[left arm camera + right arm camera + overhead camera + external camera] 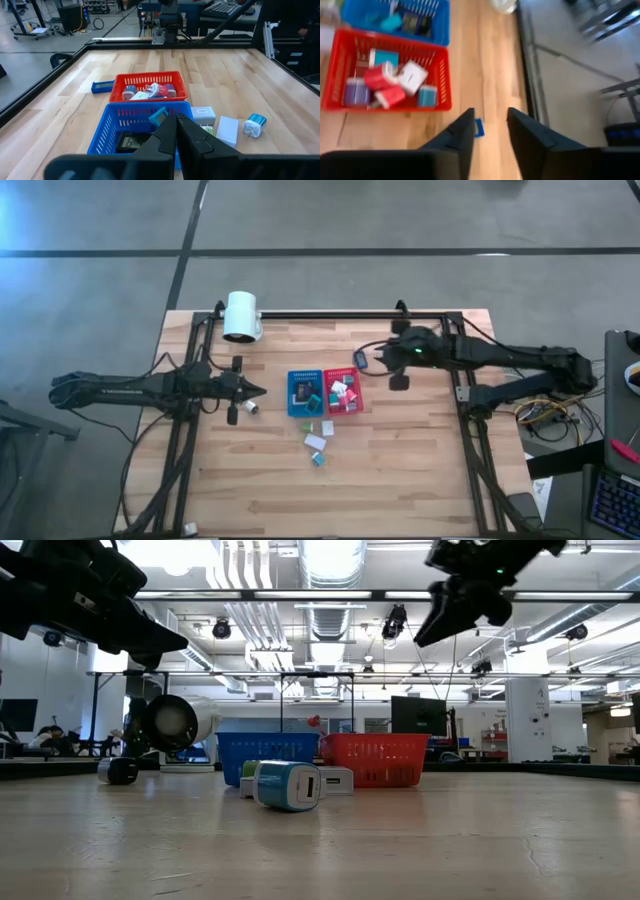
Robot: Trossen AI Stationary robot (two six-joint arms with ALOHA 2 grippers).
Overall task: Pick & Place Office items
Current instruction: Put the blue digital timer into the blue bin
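Several small office items lie in the red tray (343,392) and the blue tray (303,393) at mid-table. More rest loose on the wood nearer the front: white blocks (227,131) and a teal-and-white plug (290,785). A flat blue piece (360,360) lies on the table just beyond the red tray. My right gripper (490,127) hangs open high above that piece, holding nothing. My left gripper (177,125) is shut and empty, hovering left of the blue tray.
A big white cylinder (241,316) lies at the far left of the table. A small dark round object (120,770) sits on the wood near my left gripper. A black frame rail (330,314) runs along the far edge. Bare wood spreads toward the front.
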